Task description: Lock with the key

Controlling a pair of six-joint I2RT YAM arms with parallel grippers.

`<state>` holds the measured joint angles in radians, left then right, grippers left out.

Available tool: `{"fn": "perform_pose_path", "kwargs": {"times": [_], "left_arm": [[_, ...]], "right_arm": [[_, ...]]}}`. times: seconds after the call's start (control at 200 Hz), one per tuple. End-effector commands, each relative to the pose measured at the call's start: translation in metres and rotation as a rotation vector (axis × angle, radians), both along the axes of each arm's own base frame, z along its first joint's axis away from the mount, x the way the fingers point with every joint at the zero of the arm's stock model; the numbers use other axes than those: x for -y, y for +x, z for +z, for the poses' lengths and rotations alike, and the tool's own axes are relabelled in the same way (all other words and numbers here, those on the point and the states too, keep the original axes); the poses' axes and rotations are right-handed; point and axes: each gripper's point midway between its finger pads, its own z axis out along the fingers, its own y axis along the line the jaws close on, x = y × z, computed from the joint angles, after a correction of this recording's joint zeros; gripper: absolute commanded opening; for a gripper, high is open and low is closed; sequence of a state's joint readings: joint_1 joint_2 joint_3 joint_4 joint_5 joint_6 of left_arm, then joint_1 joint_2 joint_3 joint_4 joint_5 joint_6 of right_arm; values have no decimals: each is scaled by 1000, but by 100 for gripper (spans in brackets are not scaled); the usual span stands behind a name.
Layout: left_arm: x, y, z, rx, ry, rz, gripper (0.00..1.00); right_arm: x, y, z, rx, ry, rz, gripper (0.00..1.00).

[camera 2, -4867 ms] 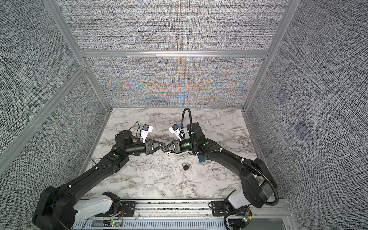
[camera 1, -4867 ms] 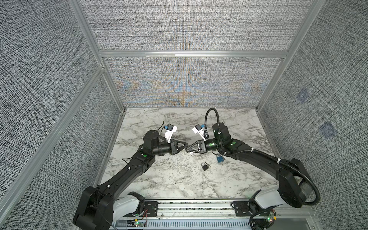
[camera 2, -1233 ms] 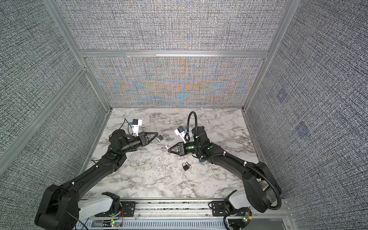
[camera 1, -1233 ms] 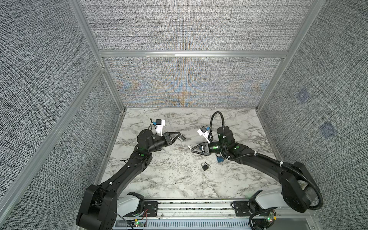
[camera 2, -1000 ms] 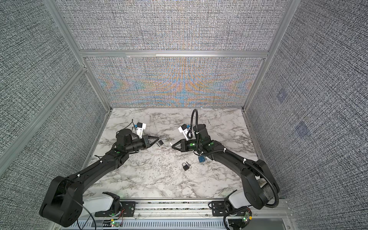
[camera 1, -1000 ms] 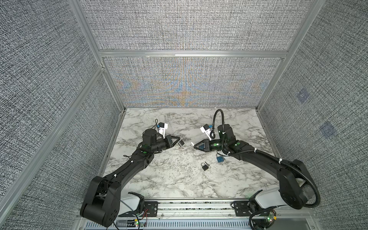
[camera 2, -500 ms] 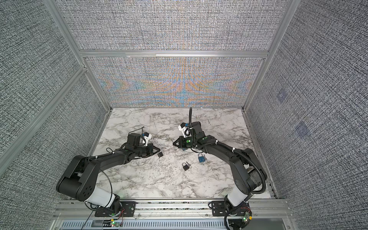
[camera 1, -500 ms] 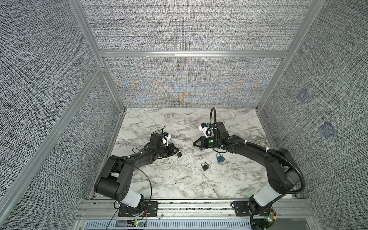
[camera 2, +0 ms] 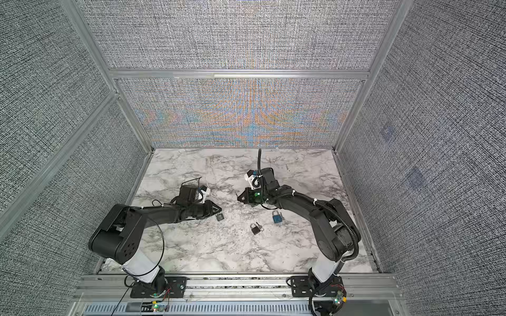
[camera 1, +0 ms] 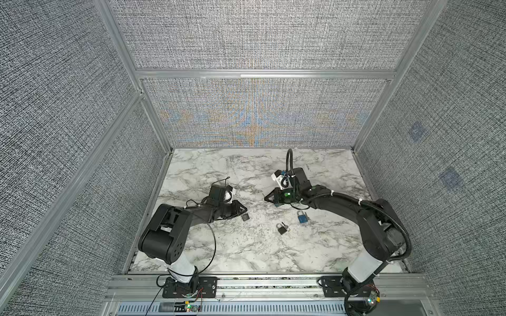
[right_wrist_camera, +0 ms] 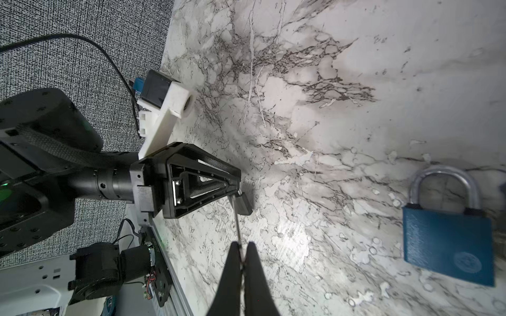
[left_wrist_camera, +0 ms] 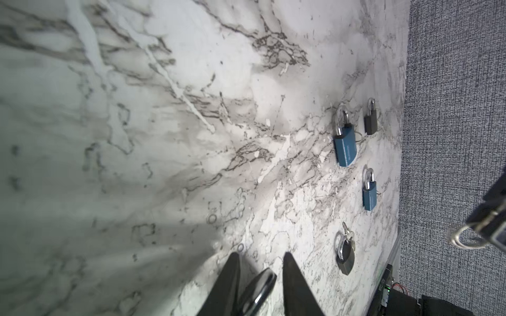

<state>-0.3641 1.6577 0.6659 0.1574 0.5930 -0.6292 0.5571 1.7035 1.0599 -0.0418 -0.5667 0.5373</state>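
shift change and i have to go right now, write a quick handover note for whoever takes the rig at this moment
left claw: jaws apart, low over the table, with the small dark padlock at its tip. The shackle sits between its fingers and does not look clamped.
right claw: shut on the key, held apart from that padlock.
Also on the table by the right arm: a blue padlock and a dark padlock with keys.
Done: key out, padlock on the table.
Left: confirm the shackle is locked (not visible), back the left claw off, put the key down.
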Motion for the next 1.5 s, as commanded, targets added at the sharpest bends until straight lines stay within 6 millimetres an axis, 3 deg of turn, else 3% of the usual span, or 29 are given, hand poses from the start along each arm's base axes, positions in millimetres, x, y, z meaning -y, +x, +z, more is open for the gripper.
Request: {"fn": "perform_pose_path", "kwargs": {"times": [0.0,0.37,0.695,1.03,1.19,1.266,1.346,1.496], "left_arm": [[-3,4,-3,9,34,9,34],[-18,18,14,65,114,80,39],[-42,23,37,108,191,202,40],[-58,23,72,209,210,277,40],[-67,23,80,234,237,312,40],[-69,24,82,245,239,319,41],[-71,24,84,253,244,327,41],[-76,28,89,281,259,353,41]], "right_arm": [[-1,3,0,3,-8,-12,0],[-8,6,-19,9,-87,-40,0],[-31,4,-47,-22,-137,-3,2],[-51,-10,-79,-76,-173,35,6],[-54,-13,-90,-101,-174,37,9],[-55,-14,-92,-104,-172,39,13],[-54,-15,-88,-96,-173,42,25],[-49,-14,-77,-64,-190,41,37]]}}
